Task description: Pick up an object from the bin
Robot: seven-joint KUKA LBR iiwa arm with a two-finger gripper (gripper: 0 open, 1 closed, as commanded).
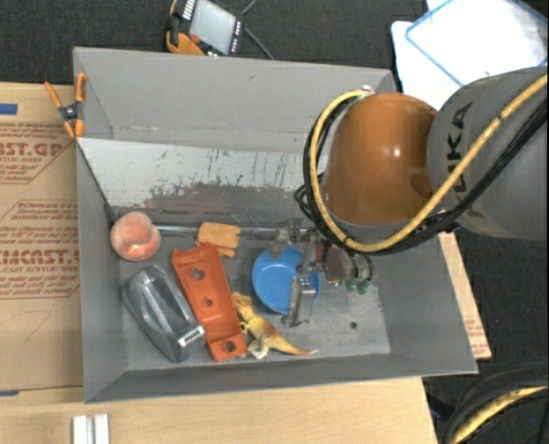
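Note:
My gripper (pixel 299 303) is low in the bin's middle, under the arm's orange dome, right against the right side of a blue round cup-like thing (pixel 272 281). Just below it lies a yellow toy dinosaur (pixel 267 334). A flat orange plastic piece with holes (pixel 207 302) lies left of the blue thing. A small tan block (pixel 218 237) sits above that.
A pink ball (pixel 135 236) rests at the bin's left, with a clear grey plastic object (pixel 163 313) below it near the front left corner. A small green bit (pixel 357 287) lies right of the gripper. The arm's dome covers the bin's upper right.

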